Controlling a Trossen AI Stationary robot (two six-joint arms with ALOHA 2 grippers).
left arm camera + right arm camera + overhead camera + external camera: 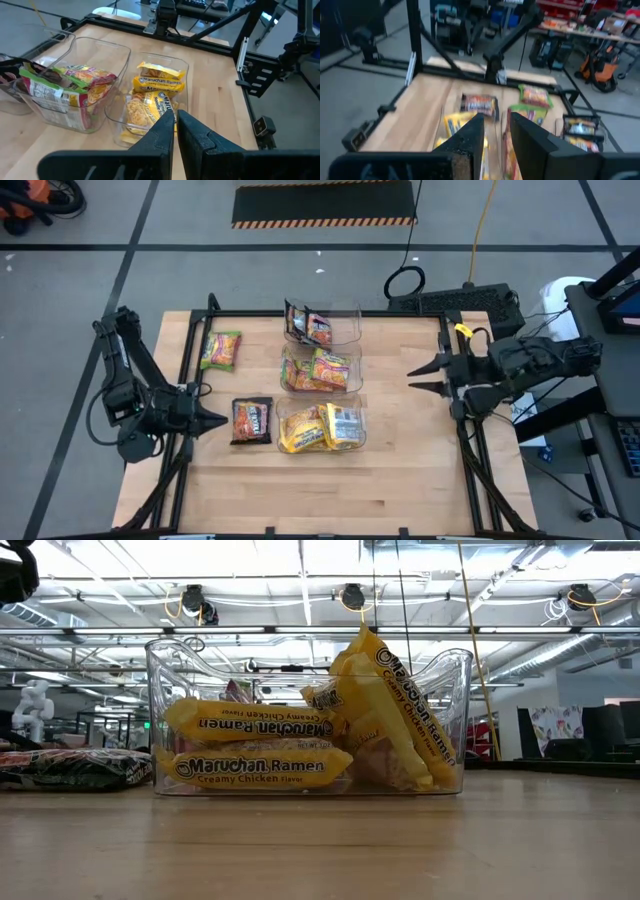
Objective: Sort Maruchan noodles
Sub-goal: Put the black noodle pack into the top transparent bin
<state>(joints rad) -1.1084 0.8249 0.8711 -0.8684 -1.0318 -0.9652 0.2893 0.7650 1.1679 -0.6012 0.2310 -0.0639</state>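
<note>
The table (400,470) is seen from above with three clear bins in a column down the middle: a far bin (345,325) with dark packets, a middle bin (352,370) with green-yellow ones, and a near bin (358,430) stuffed with yellow packets (305,430). In the low view, "Creamy Chicken" can be read on the yellow ones, and a couple are stood on edge against the wall.

Two packets are left loose on the table, both on the left arm's side: a green packet (221,350) up near the far-left corner, and a dark packet (252,421) just beside the near bin.

The left tool (210,420) is parked just short of the dark packet, fingers nearly closed and nothing gripped. The right tool (420,378) is held out over the right side of the table, well apart from the bins, fingers spread and empty.

What could go wrong from here, as a guess: the dark packet is lying flat and glossy, so it could get shoved along the wood instead of pinched if the fingers aren't opened first. It's also hard up against the near bin, so that bin could get bumped. And the near bin looks full, so the leaning packets could be tipped out.
</note>
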